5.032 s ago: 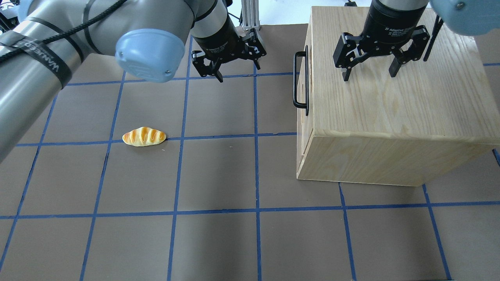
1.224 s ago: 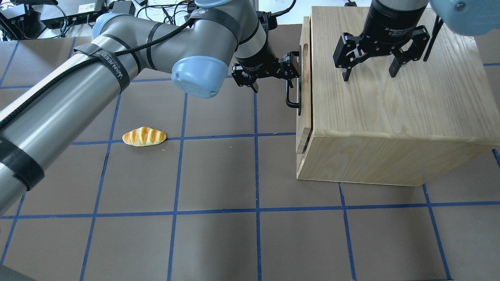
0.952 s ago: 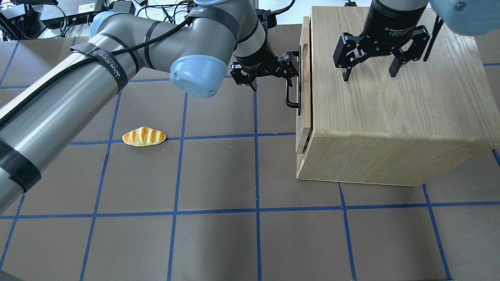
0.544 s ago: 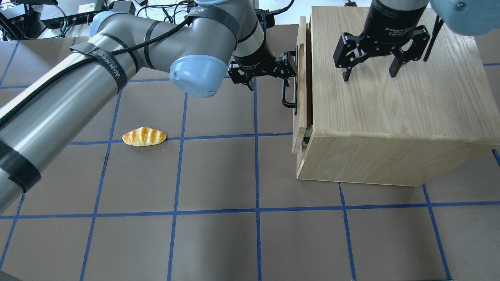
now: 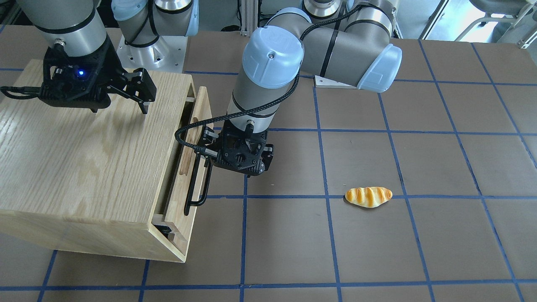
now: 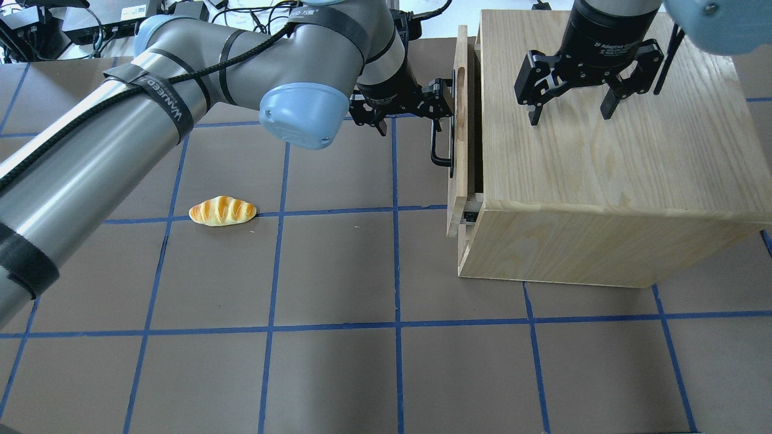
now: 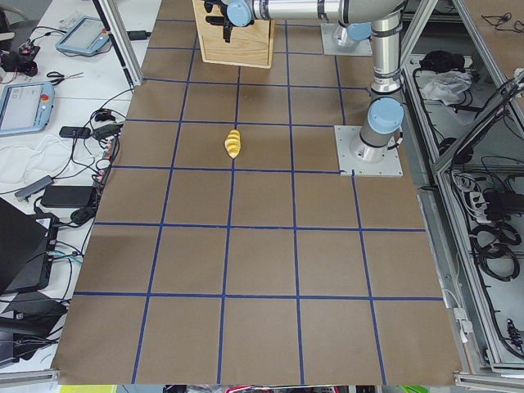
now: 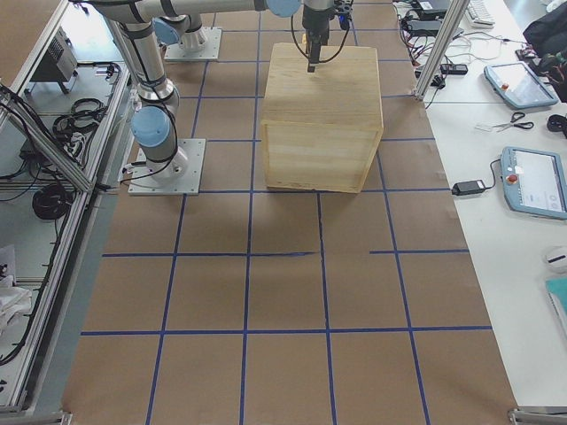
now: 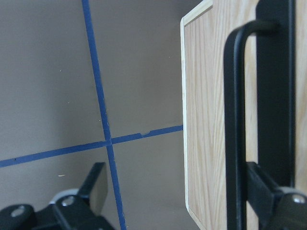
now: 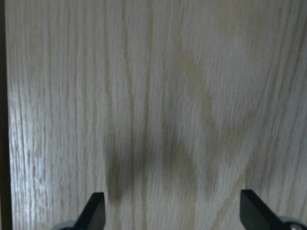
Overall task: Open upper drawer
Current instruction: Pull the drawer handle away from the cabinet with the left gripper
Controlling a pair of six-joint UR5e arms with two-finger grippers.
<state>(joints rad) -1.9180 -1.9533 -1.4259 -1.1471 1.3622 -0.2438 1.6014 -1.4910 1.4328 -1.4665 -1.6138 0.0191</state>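
Upper drawer point(image 6: 459, 172) was found shut, now slightly out, inside hidden; left gripper point(image 6: 411, 117) wide, finger point(image 9: 266, 191) hooked behind handle point(image 6: 433, 144); right gripper point(image 6: 570, 114) wide

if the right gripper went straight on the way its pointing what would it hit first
The right gripper points straight down with its jaws open, so it would first meet the oak cabinet's top panel. Its wrist view shows only that wood ahead. How wide the gap between them is cannot be told.
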